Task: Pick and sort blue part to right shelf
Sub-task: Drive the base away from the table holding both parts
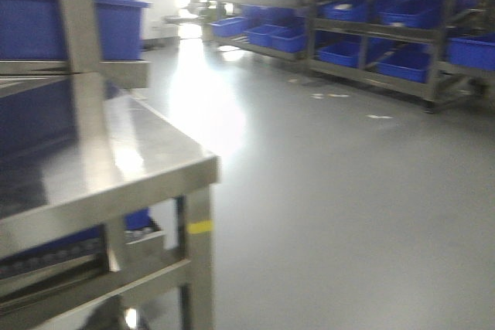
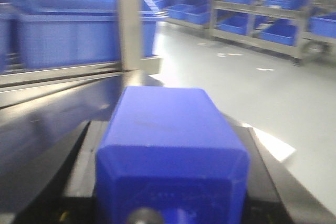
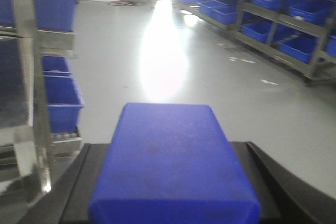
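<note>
Our left hand (image 2: pixel 167 129) is clenched on a blue part (image 2: pixel 170 145), its black fingers (image 2: pixel 77 161) pressing both long flanks; our right hand (image 3: pixel 169 148) grips a second blue part (image 3: pixel 173 171) likewise. Both look like rigid, light, smooth plastic blocks, so we judge the flat sides the safest hold

A glossy grey floor (image 1: pixel 348 229) carries a bright glare (image 1: pixel 205 106) and small white scraps (image 1: pixel 379 117).

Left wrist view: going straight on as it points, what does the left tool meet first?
Likely the rack's steel upright, or the blue bin beside it; blur leaves depth unclear.
</note>
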`<action>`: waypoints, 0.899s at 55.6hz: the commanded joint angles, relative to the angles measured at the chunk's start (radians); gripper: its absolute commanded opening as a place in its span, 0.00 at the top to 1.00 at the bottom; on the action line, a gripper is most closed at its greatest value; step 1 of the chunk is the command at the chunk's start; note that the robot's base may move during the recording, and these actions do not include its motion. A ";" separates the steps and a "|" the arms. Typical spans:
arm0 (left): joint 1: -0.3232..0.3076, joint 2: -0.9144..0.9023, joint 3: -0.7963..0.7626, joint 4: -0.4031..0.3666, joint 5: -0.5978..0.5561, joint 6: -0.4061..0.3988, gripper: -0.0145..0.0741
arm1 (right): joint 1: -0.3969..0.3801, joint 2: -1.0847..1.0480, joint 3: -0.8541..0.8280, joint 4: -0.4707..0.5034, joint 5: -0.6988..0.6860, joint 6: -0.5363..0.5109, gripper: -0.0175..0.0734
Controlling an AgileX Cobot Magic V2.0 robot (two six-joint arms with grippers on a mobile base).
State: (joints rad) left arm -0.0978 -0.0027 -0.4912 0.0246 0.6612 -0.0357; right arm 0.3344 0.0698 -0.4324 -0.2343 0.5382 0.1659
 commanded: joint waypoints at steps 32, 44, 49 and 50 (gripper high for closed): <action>0.002 0.017 -0.028 -0.002 -0.095 -0.005 0.48 | -0.002 0.019 -0.029 -0.020 -0.092 -0.009 0.66; 0.002 0.017 -0.028 -0.002 -0.095 -0.005 0.48 | -0.002 0.019 -0.029 -0.020 -0.092 -0.009 0.66; 0.002 0.017 -0.028 -0.002 -0.095 -0.005 0.48 | -0.002 0.019 -0.029 -0.020 -0.092 -0.009 0.66; 0.002 0.017 -0.028 -0.002 -0.095 -0.005 0.48 | -0.002 0.019 -0.029 -0.020 -0.092 -0.009 0.66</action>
State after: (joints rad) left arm -0.0978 -0.0027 -0.4912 0.0246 0.6612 -0.0357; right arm 0.3344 0.0698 -0.4324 -0.2343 0.5382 0.1659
